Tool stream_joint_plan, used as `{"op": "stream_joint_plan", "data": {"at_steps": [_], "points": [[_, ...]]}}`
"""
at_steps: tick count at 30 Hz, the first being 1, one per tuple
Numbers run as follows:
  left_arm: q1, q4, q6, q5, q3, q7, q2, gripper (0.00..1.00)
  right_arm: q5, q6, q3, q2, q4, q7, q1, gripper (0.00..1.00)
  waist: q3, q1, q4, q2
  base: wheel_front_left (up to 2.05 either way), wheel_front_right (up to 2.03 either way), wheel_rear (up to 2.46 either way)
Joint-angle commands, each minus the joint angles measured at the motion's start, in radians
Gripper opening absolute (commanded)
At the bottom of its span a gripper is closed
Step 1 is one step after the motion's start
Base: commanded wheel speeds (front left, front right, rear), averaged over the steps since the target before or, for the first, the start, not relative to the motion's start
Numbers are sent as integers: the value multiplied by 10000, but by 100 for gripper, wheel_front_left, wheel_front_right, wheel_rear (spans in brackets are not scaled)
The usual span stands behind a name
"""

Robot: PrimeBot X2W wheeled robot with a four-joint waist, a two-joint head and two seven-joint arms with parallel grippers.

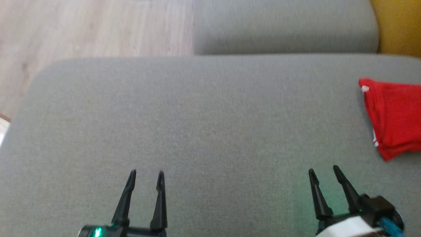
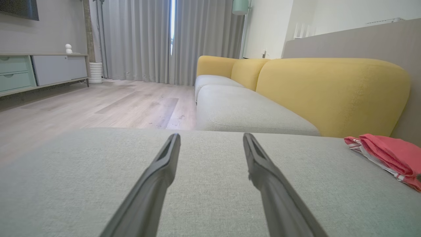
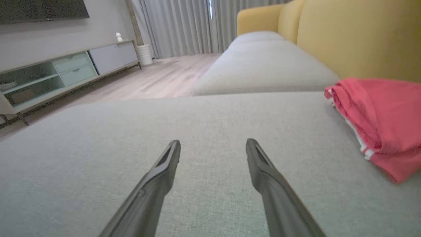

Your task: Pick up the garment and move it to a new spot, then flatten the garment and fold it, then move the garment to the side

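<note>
The garment (image 1: 394,115) is a red cloth with white trim, folded into a compact stack at the right edge of the grey cushion (image 1: 197,115). It also lies at the right in the left wrist view (image 2: 388,154) and in the right wrist view (image 3: 378,121). My right gripper (image 1: 324,171) is open and empty at the lower right, short of the garment and apart from it. My left gripper (image 1: 146,172) is open and empty at the lower left, over bare cushion. Both pairs of fingers hover just above the fabric (image 2: 210,135) (image 3: 213,141).
A second grey seat cushion (image 1: 283,26) lies beyond, with yellow backrests (image 2: 329,92) along the right. Wooden floor (image 1: 82,29) runs past the cushion's far-left edge. A low cabinet (image 3: 65,72) and curtains (image 2: 148,39) stand across the room.
</note>
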Motion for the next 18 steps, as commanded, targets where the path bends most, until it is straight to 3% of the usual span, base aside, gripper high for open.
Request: {"op": "stream_joint_plan", "data": {"at_steps": [1, 8, 18], "points": [[-242, -364, -28, 112, 407, -51, -60, 100, -172, 33, 16, -15, -681, -128, -128, 100, -449, 3, 166, 0, 0, 0, 0], [338, -311, -194, 162, 875, -51, -60, 100, -594, 33, -768, 393, -2251, -135, 1265, 100, -934, 3, 169, 0, 0, 0, 0], [632, -143, -371, 236, 1370, -51, -60, 100, -566, 33, -822, 431, -2541, -136, 1640, 100, -1113, 3, 102, 0, 0, 0, 0]]}}
